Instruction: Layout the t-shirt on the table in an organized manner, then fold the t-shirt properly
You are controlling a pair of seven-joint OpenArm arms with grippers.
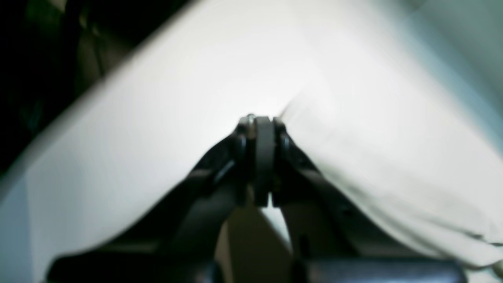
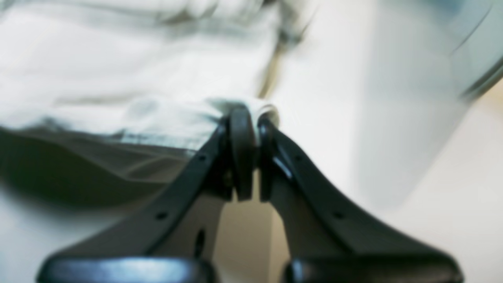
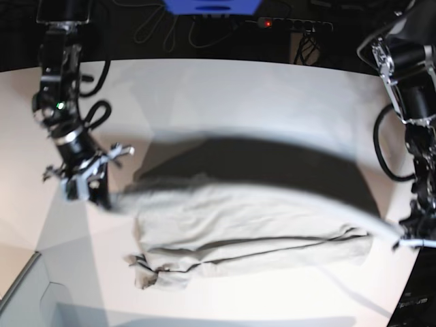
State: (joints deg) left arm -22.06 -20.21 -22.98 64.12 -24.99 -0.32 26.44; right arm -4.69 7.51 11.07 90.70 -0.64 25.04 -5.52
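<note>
1. Light grey-beige cloth t-shirt (image 3: 252, 228): stretched across the large white tabletop (image 3: 272, 95), its upper edge lifted between both arms (motion-blurred).
2. Right gripper (image 2: 251, 114): at nine o'clock in the base view, jaws clenched on a shirt edge.
3. Left gripper (image 1: 262, 122): at four o'clock, jaws clamped on the cloth's other end.

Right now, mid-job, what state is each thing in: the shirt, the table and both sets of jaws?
t-shirt: partly lifted, one edge stretched in the air between the two arms, the rest lying bunched on the table; blurred.
table: white top, bearing the lower part of the shirt.
left gripper: jaws shut on an edge of the shirt.
right gripper: jaws shut on a fold of the shirt.
</note>
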